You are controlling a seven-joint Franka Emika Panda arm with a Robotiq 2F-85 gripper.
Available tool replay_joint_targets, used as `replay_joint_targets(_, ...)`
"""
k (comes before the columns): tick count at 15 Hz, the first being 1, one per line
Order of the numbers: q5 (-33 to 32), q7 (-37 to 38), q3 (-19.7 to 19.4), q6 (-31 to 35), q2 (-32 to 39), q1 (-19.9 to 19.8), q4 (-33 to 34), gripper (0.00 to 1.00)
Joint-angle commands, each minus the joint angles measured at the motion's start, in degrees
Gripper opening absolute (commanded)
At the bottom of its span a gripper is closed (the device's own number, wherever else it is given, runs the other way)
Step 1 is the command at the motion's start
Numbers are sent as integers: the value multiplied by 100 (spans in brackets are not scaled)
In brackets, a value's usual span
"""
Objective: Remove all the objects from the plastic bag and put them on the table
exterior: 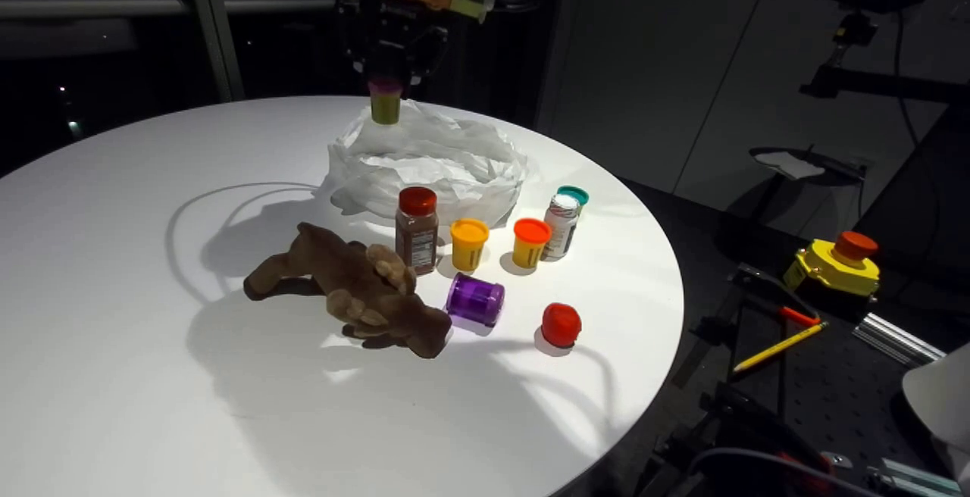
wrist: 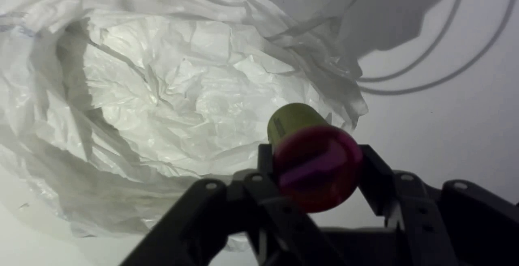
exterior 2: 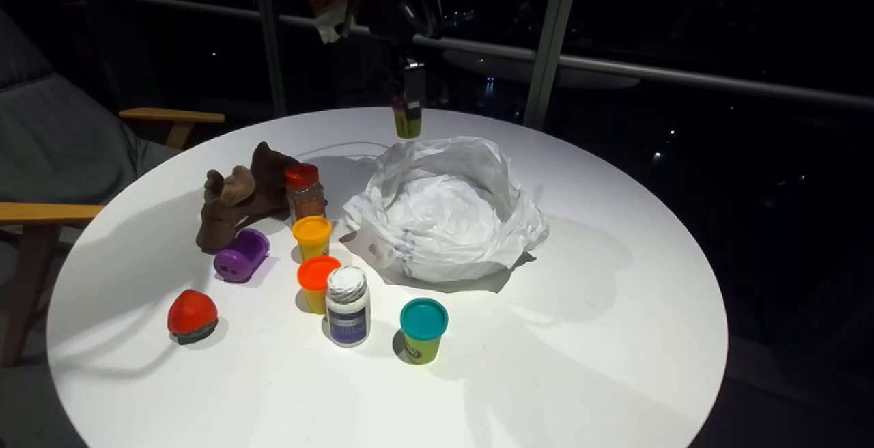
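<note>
Table (exterior 2: pixel 614 352) roomy beside bag rim (exterior 2: pixel 522 229); gripper (wrist: pixel 316 162) holds jar (exterior: pixel 385 109) aloft.

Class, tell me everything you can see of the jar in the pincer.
The jar is small and looks like plastic: yellow-green body with a dark mark on its side, round purplish-red lid on top. It is held about upright above the table, the pincer closed on opposite sides near the lid. In the wrist view it overlaps the edge of the plastic bag; whether they touch, I cannot tell.
</note>
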Motion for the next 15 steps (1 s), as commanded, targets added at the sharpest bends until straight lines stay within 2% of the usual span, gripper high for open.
replay_joint_targets(1, 25, -465, 337, -78, -1360, -193, -1414, 28)
replay_joint_targets(6, 276, -1381, 822, 154, -2558, -446, -3053, 28)
replay_joint_targets(10, 978, -2693, 1203, 261, -3264, -518, -4342, 28)
replay_joint_targets(15, 1490, -4361, 1523, 271, -3244, -366, -5010, 28)
